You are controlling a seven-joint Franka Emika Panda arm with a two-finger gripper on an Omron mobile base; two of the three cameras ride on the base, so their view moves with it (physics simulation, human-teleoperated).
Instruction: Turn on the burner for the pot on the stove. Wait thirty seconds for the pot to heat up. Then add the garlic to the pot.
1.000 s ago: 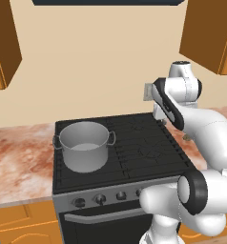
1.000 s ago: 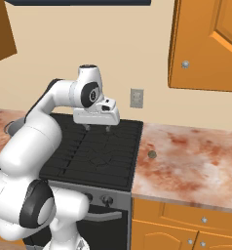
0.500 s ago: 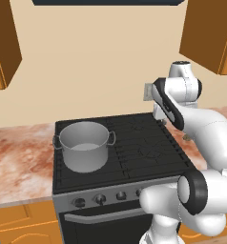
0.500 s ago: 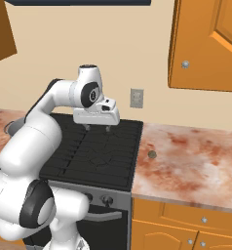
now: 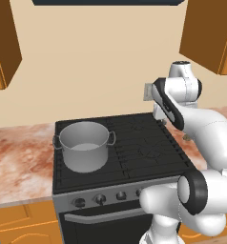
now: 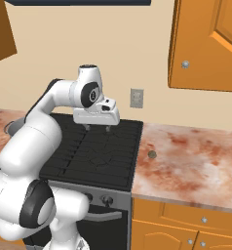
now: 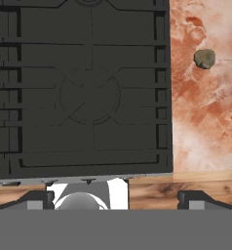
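The grey metal pot (image 5: 84, 145) stands on the stove's (image 5: 134, 143) left front burner, with nothing seen inside it. Dark knobs (image 5: 100, 198) line the grey front panel. My gripper (image 6: 97, 128) hovers open over the right front part of the black grates, fingers pointing down and holding nothing. In the hand view the gripper (image 7: 117, 200) looks straight down on a right-hand burner (image 7: 90, 96). The tiny grey-tan garlic (image 6: 152, 154) lies on the marbled counter just right of the stove, apart from the fingers; the hand view shows the garlic (image 7: 204, 58) too.
Marbled counter (image 6: 196, 161) extends right of the stove and more counter (image 5: 20, 157) lies to its left. A grey outlet plate (image 6: 136, 97) sits on the wall behind. Wooden wall cabinets (image 6: 205, 44) hang above the right counter, and a dark hood (image 5: 106, 2) is above the stove.
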